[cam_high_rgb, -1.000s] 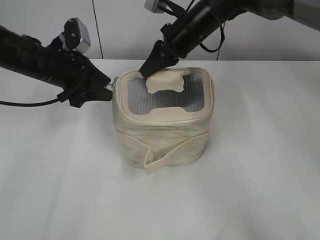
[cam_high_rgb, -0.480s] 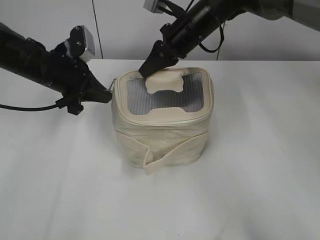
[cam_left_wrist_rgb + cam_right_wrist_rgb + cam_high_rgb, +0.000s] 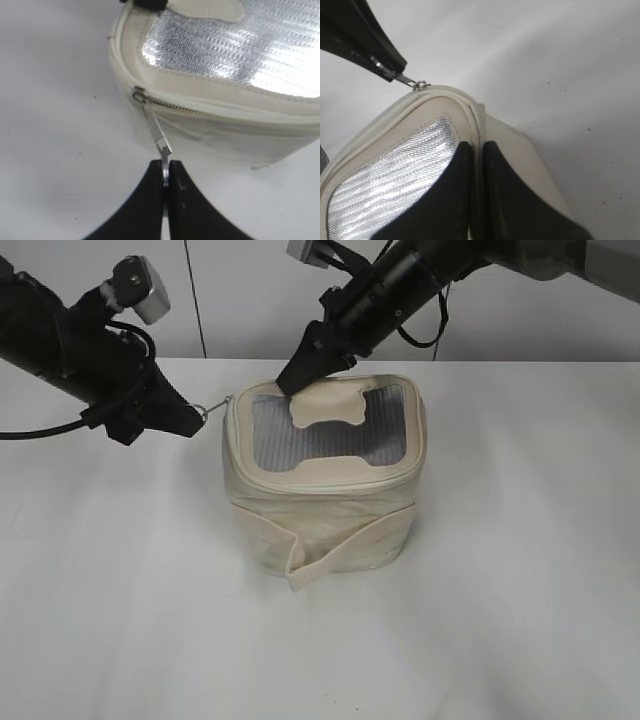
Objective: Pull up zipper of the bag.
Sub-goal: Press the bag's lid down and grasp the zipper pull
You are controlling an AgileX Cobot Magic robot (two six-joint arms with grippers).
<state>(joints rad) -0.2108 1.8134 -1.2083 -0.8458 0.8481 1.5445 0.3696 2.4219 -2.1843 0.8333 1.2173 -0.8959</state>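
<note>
The cream bag stands mid-table, with its grey mesh top and cream patch facing up. My left gripper is at the bag's upper left corner, shut on a silver ring pull of the zipper. The pull is stretched taut from the slider at the lid's corner. My left gripper pinches the ring between its tips. My right gripper is at the back of the lid, shut on the bag's lid rim. In the right wrist view the lid rim sits between the fingers.
The white table spreads round the bag. A wide cream strap wraps the bag's front, its end sticking out low. A pale wall stands behind the table. The black arms reach in from the left and the back right.
My left arm has swung left and away from the bag, drawing the ring pull out taut. The right gripper has stayed on the lid rim. The bag has hardly moved.
</note>
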